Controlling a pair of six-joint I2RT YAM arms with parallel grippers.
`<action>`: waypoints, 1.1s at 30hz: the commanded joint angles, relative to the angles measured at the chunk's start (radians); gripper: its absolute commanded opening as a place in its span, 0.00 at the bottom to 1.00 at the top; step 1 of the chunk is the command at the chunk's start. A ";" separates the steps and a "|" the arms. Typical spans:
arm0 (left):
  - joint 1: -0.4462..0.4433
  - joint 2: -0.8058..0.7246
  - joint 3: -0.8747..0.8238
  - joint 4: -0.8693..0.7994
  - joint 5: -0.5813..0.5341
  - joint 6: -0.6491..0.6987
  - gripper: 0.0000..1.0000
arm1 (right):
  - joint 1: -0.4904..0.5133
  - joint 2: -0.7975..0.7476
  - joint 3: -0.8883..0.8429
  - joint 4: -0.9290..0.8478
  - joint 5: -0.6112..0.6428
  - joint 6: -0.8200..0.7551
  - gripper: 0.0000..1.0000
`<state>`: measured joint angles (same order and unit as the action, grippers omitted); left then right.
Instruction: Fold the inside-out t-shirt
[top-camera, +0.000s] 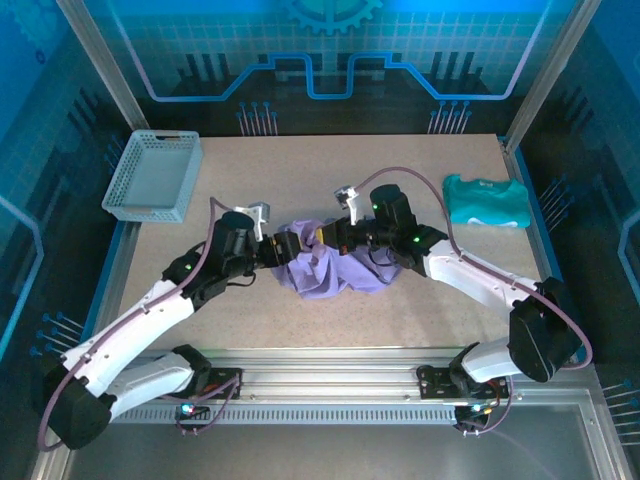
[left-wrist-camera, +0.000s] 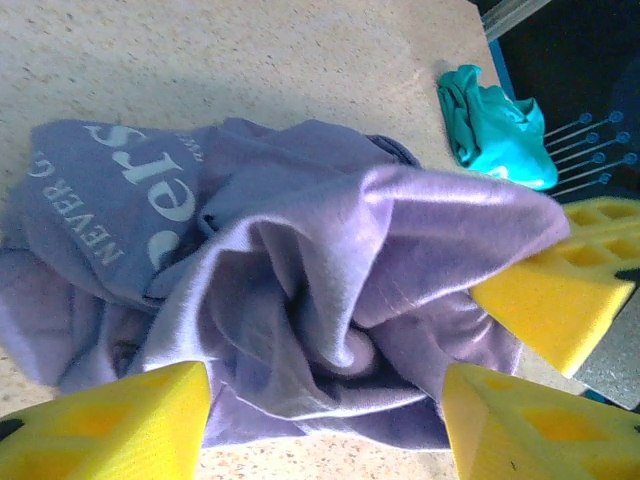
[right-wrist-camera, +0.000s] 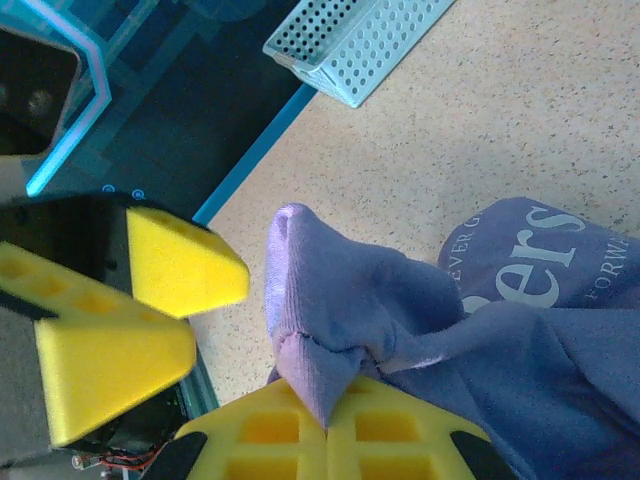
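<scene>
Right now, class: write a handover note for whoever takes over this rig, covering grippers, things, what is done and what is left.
Left gripper: open, at the left side of the shirt, gripping nothing.
Right gripper: shut on a fold of the shirt.
Things: shirt a crumpled heap in the middle of the table; teal garment far right; basket far left.
Done: no fold yet.
Left: spread it flat, then fold.

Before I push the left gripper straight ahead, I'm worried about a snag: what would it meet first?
The bunched shirt: it lies right between and ahead of the fingers of the open left gripper. To one side the right gripper pinches a fold, though depth there is unclear.
</scene>
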<state>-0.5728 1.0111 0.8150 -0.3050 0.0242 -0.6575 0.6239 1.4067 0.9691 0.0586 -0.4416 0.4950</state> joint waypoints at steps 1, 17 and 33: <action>-0.009 0.057 -0.002 0.066 0.032 -0.028 0.62 | 0.017 -0.011 0.004 0.053 0.011 0.020 0.00; -0.007 0.280 0.177 0.037 -0.030 0.165 0.46 | 0.019 -0.094 -0.025 -0.086 0.079 -0.138 0.00; -0.006 0.244 0.189 -0.018 -0.015 0.183 0.07 | 0.022 -0.052 -0.014 -0.088 0.096 -0.163 0.00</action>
<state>-0.5781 1.2812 0.9691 -0.2951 0.0040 -0.4889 0.6296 1.3464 0.9459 -0.0185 -0.3660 0.3580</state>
